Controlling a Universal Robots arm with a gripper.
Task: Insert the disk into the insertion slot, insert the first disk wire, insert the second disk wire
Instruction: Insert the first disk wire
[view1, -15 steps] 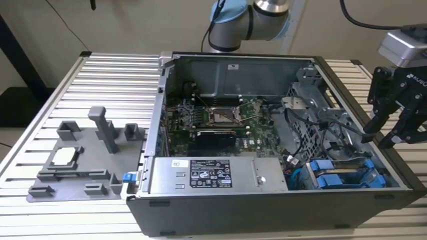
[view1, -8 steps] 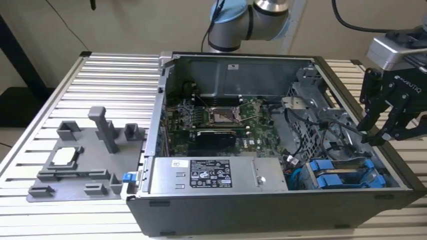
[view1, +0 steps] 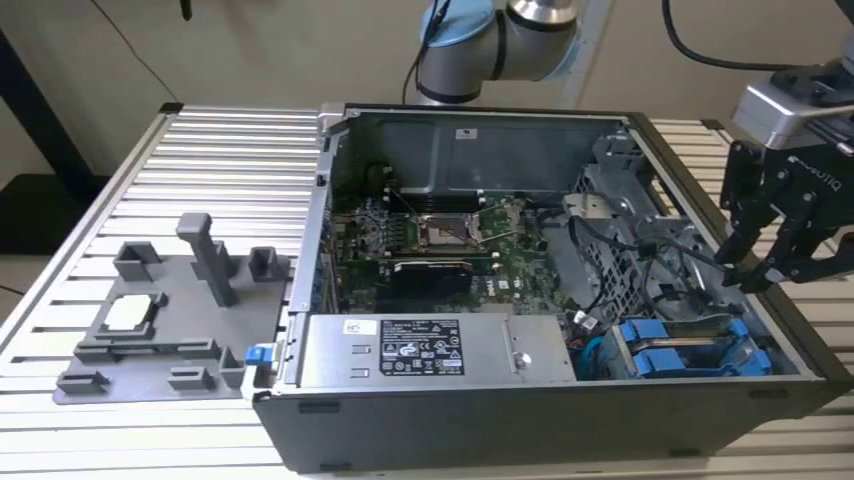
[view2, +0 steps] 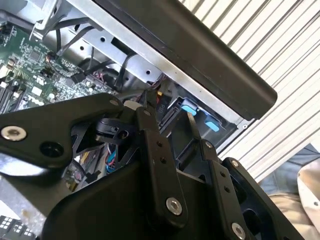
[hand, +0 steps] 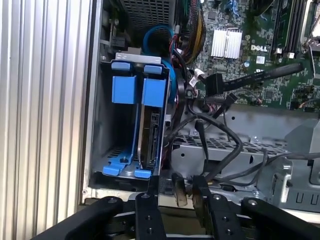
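The disk sits on edge in its blue carrier inside the grey insertion slot, beside a second blue-fronted carrier. In the exterior view the two blue carrier fronts show in the case's near corner on that view's right. Loose black wires hang next to the cage, one ending in a black connector. My gripper hovers over the case rim by the cage, open, with a black cable's connector end between its fingers. It also appears above the case's edge on the exterior view's right and close up in the second wrist view.
The open computer case lies on a slatted metal table. Inside are the motherboard and a grey power-supply box. A grey fixture plate lies on the exterior view's left. The arm's base stands behind the case.
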